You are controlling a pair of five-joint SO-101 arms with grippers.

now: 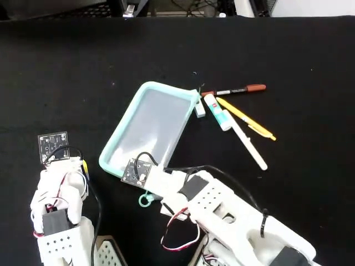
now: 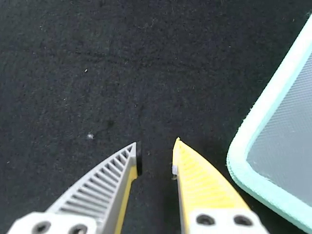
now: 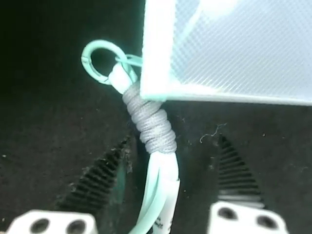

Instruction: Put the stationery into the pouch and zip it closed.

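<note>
High view: a black cloth (image 1: 66, 72) covers the whole work surface, and cables (image 1: 188, 6) lie beyond its far edge. The mint-edged translucent pouch (image 1: 150, 124) lies mid-surface, with three pens (image 1: 247, 119) and a glue stick (image 1: 217, 112) fanned out just beside its far corner. The right gripper (image 3: 170, 146) is spread, one finger on either side of the pouch's knotted strap (image 3: 151, 124). The left gripper (image 2: 156, 156), its tips slightly parted with nothing between them, points at bare cloth near the pouch's edge.

no legible txt, no readable labels, no nos.
</note>
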